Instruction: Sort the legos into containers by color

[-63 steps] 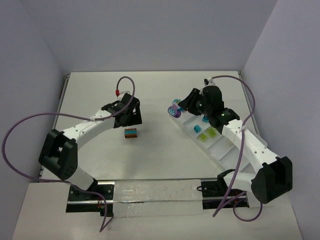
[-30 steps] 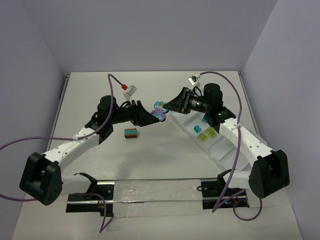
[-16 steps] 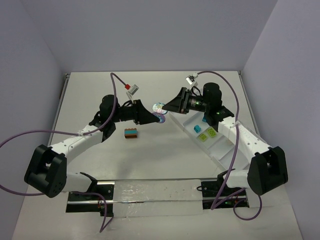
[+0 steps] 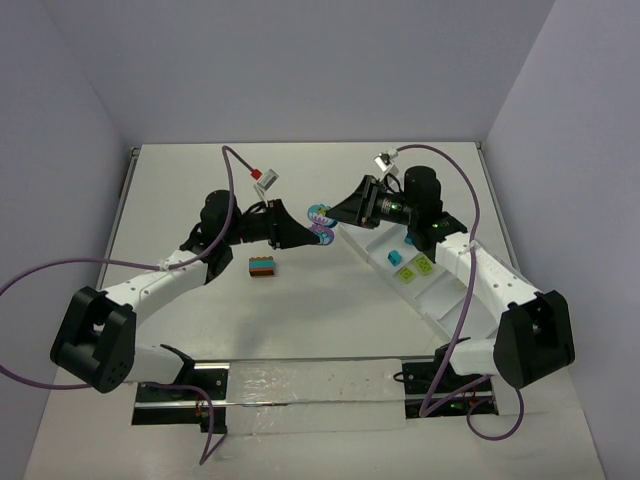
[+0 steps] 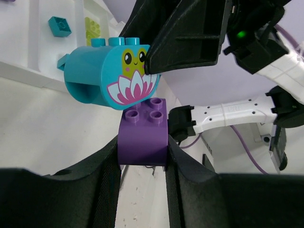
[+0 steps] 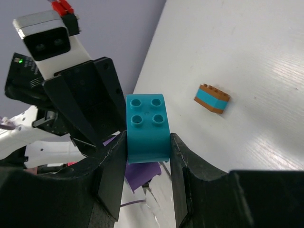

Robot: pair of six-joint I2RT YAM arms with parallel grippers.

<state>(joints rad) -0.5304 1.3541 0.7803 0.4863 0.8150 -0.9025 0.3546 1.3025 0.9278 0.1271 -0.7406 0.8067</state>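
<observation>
Left jaws hold purple brick (image 5: 142, 135), right jaws teal brick (image 6: 146, 128).

Both arms reach inward over the table, wrists level, grippers meeting almost tip to tip. The left gripper (image 4: 310, 234) is clamped on a purple brick (image 5: 142, 137), and the right gripper (image 4: 332, 215) on a teal brick (image 6: 146, 128).

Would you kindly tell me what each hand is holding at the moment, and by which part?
The left hand pinches the purple brick by two opposite side faces; the right hand pinches the teal brick the same way.
</observation>
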